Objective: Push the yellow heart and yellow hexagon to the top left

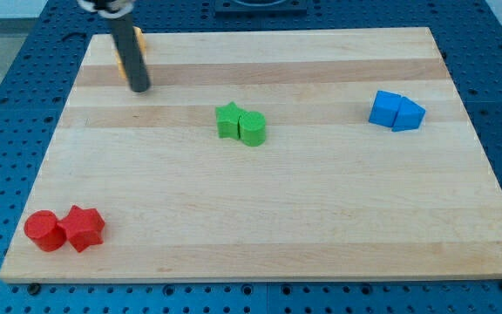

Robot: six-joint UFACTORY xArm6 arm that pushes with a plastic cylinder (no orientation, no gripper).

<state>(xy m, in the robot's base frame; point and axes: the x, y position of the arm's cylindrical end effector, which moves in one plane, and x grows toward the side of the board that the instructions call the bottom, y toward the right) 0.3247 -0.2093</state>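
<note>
My dark rod comes down at the board's top left, and my tip (139,88) rests on the wood there. Two slivers of yellow show behind the rod: one on its right side (139,39) near the board's top edge and one on its left side (118,60). The rod hides most of both yellow blocks, so I cannot tell which is the heart and which the hexagon. My tip sits just below and to the right of the lower yellow sliver.
A green star (227,119) touches a green cylinder (252,128) in the upper middle. Two blue blocks (386,109) (409,115) sit together at the right. A red cylinder (43,231) and a red star (83,228) sit at the bottom left. The wooden board (321,209) lies on a blue pegboard.
</note>
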